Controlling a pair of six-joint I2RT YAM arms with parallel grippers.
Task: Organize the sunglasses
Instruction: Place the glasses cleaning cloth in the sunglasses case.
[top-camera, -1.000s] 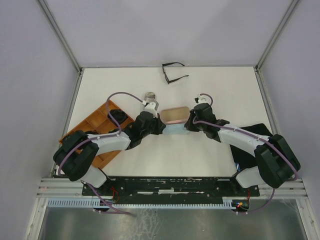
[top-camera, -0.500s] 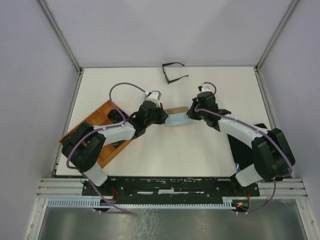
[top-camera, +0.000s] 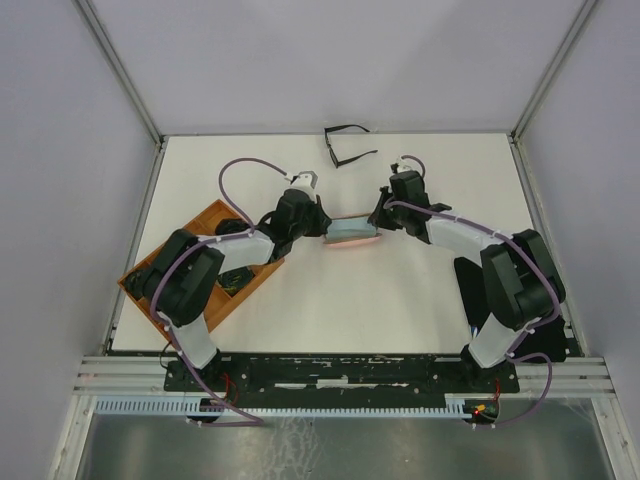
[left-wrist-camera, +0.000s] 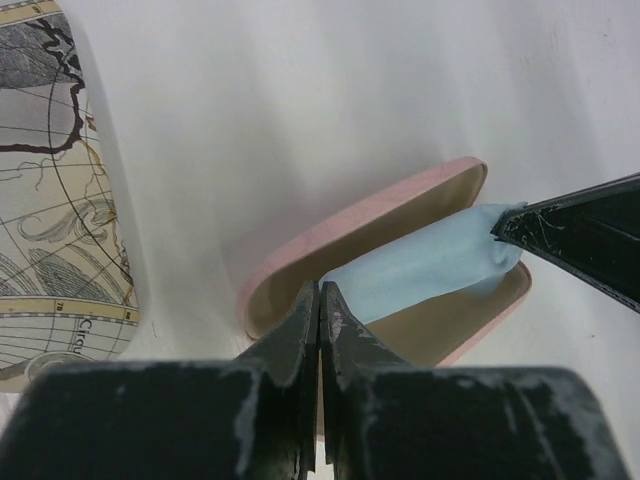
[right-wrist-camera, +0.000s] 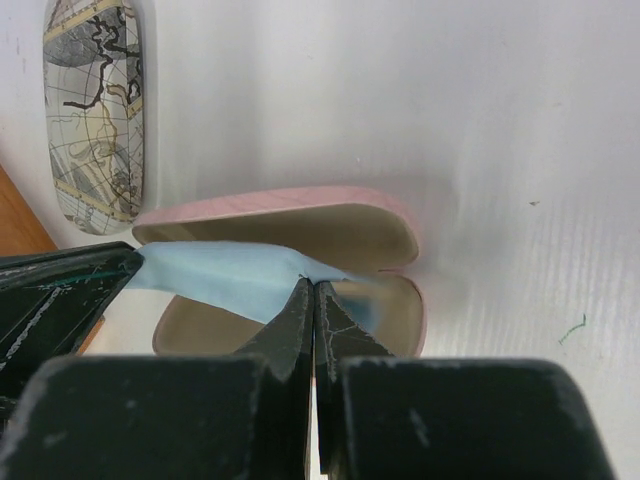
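Observation:
One pair of sunglasses with a thin black frame lies open at the far edge of the table. An open pink case lies mid-table, also in the left wrist view and the right wrist view. A light-blue cloth is stretched over its open hollow. My left gripper is shut on the cloth's left end. My right gripper is shut on its right end. Other sunglasses are hidden.
A map-patterned case lies shut just left of the pink case. A wooden tray sits at the left, partly under my left arm, with dark things in it. A black item lies at the right under my right arm.
Both grippers have moved away from the bases, carrying the stretched cloth from in front of the pink case to over its open hollow. The sunglasses have not moved.

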